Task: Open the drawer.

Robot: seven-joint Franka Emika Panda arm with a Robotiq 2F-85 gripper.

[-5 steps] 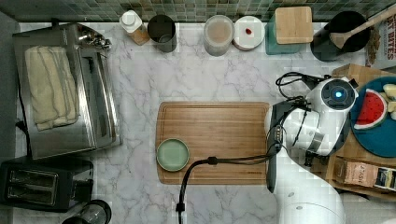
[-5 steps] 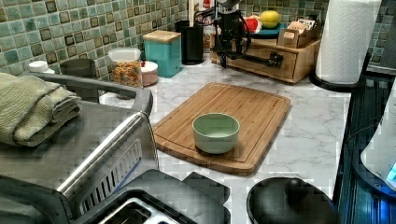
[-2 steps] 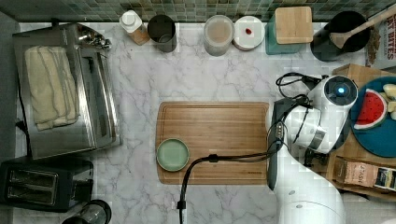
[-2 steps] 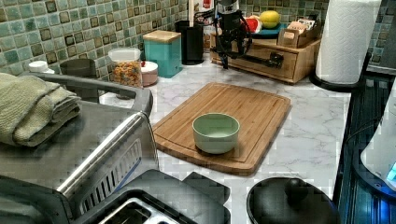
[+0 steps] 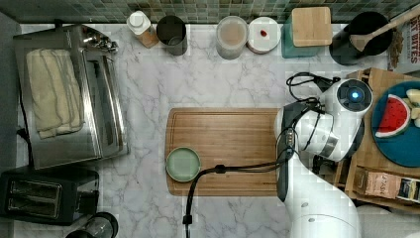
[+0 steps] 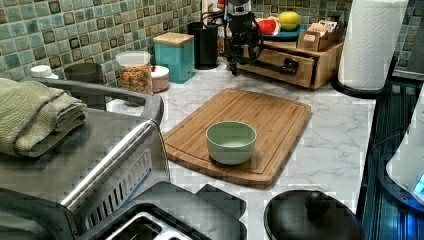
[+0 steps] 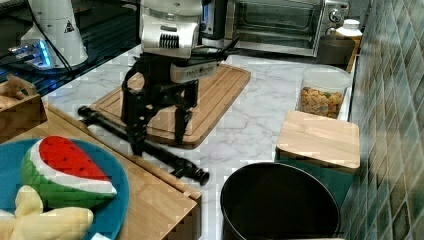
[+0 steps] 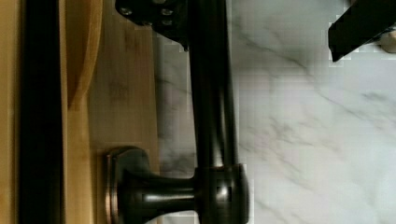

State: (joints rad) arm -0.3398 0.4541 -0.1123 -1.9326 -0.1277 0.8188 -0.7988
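I see the gripper (image 7: 159, 144) with fingers spread, straddling the drawer's black bar handle (image 7: 145, 145); the drawer (image 6: 280, 62) sits in the wooden unit at the left view's upper right; cutting board (image 6: 240, 127) and green bowl (image 6: 231, 142) rest on marble counter (image 6: 330, 145).

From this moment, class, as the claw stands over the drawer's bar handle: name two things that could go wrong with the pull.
1. In the right view the claw straddles the black bar handle with its fingers apart; if it pulls before closing, it may slip off and the drawer stays put.
2. The cutting board lies close in front of the drawer, so the drawer or the claw might bump its edge.
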